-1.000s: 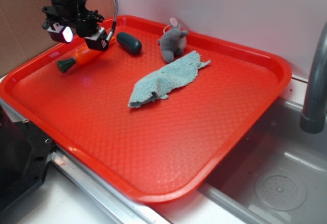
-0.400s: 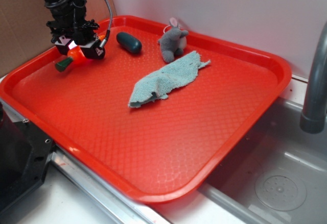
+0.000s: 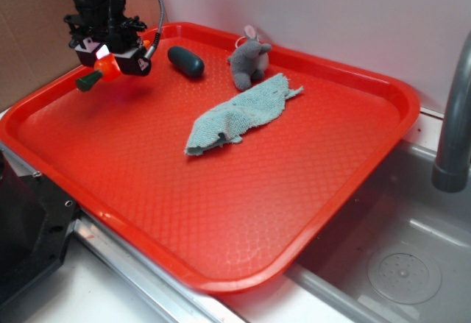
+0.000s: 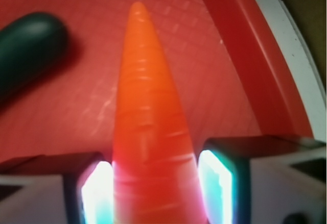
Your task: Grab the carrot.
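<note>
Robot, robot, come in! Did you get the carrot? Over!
Gripper shut on the carrot, fingers on both sides. Carrot held above the red tray. Green oval toy lies apart, nothing in the way.

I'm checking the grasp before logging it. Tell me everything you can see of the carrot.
The carrot is a small toy of glossy, plastic-looking orange, tapering to a blunt tip, with faint ridges across its body and a dark green stub top. It sits clamped in the claw, one lit pad pressed on each side of its thick part. In the exterior view the green end sticks out left and slightly down, and it appears lifted off the red tray, near the far left corner.
</note>
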